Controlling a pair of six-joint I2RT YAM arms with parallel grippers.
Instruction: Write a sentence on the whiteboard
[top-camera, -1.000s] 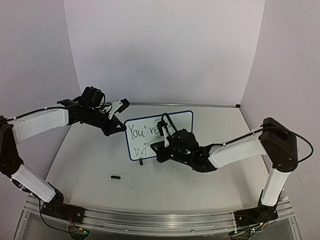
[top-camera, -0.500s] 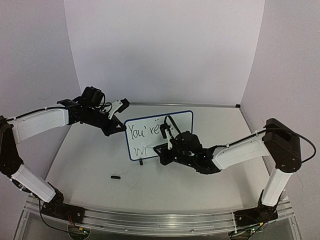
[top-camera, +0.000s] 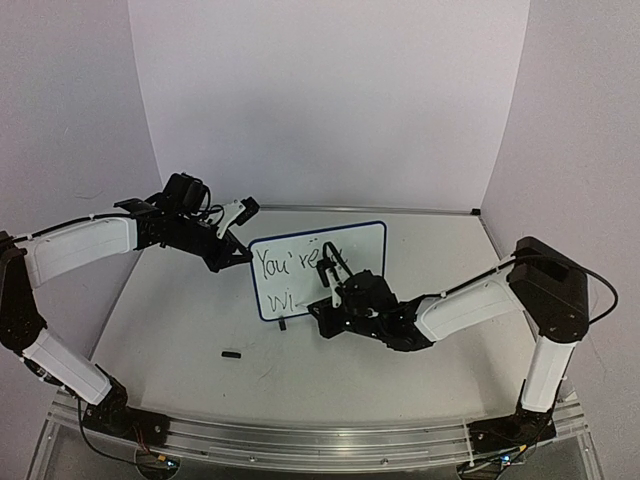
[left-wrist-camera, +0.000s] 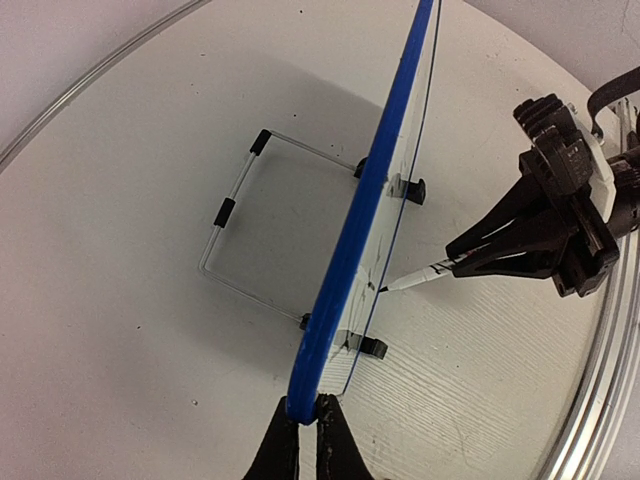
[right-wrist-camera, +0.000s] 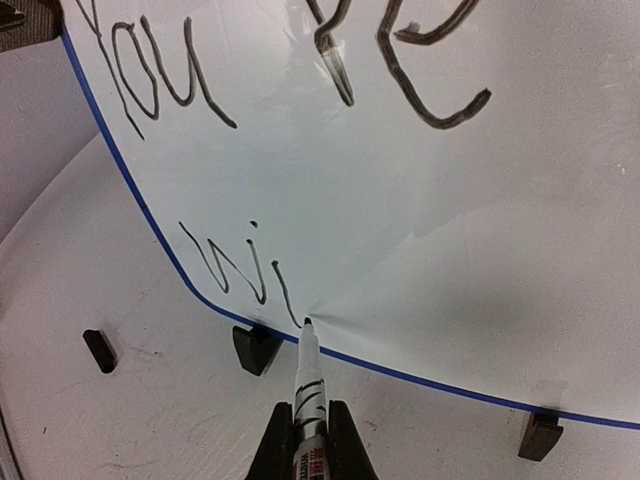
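Top external view: white table (top-camera: 200, 330) with white walls behind, both arms reaching in toward the middle. Left arm (top-camera: 80, 245) comes from the left side, right arm (top-camera: 470, 300) stretches low across from the right. The whiteboard (top-camera: 355, 245) stands upright near table centre, blue frame, tilted slightly back, propped on a wire stand (left-wrist-camera: 235, 215) behind it. Left gripper (left-wrist-camera: 303, 420) is at the board's left edge, jaws closed tight on the blue frame, which sits right between the two fingertips in the left wrist view. Right gripper (right-wrist-camera: 303, 425) is in front of the board face, low down, jaws pinched narrow on a black-and-white marker (right-wrist-camera: 308, 385). The pen sticks out past the fingertips toward the board. Marker tip touches the white surface just above the bottom frame, right beside the end of the lower row of writing. The sentence (top-camera: 283, 263) is in thin black marker on the left half of the board: upper row reads "You're", lower row so far "Wi" plus a short stroke by the tip. The lettering lies above and left of the right jaws, apart from the fingers. Two black feet (right-wrist-camera: 255, 350) sit under the bottom frame, one just left of the marker. A small black cap-like piece (top-camera: 232, 353) lies on the table near the board's front left, apart from both grippers.
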